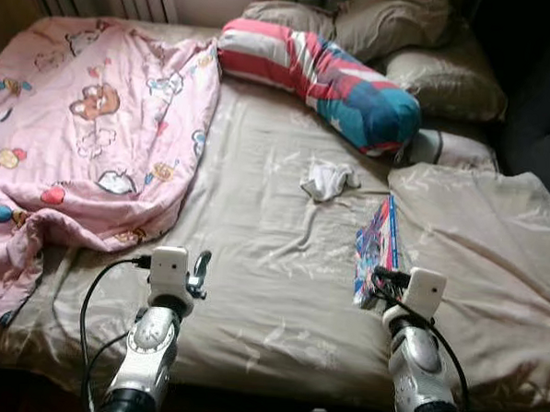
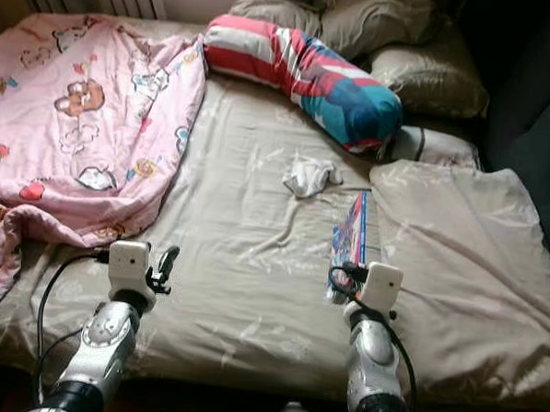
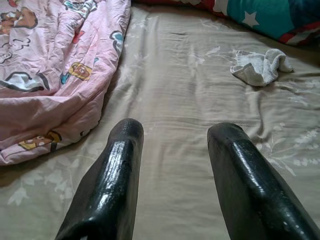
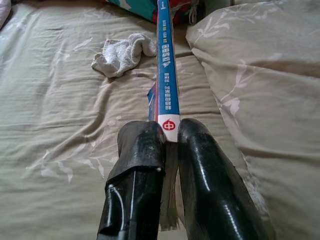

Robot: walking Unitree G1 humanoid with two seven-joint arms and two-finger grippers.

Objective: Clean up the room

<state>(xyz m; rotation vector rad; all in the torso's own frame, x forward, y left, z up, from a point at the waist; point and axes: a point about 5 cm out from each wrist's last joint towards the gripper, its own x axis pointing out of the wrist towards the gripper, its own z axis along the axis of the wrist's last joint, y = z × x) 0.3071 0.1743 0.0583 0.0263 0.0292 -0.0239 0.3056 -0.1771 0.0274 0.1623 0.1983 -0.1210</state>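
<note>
Book [image 1: 376,248] is the step in hand: it is held above the bed, low and right of centre in the head view, and your right gripper [image 4: 170,131] has its two fingers pinched tight on the near end of the spine, so I judge the grasp made and the book already lifted. Your left gripper [image 3: 172,137] hovers well above the sheet at lower left with its fingers spread wide and holding nothing, beside the pink blanket [image 1: 86,113]. Next you likely need a straight, level carry, since the thin book may swing or slip, and the white sock [image 1: 329,179] above it, near centre frame, still waits.
</note>
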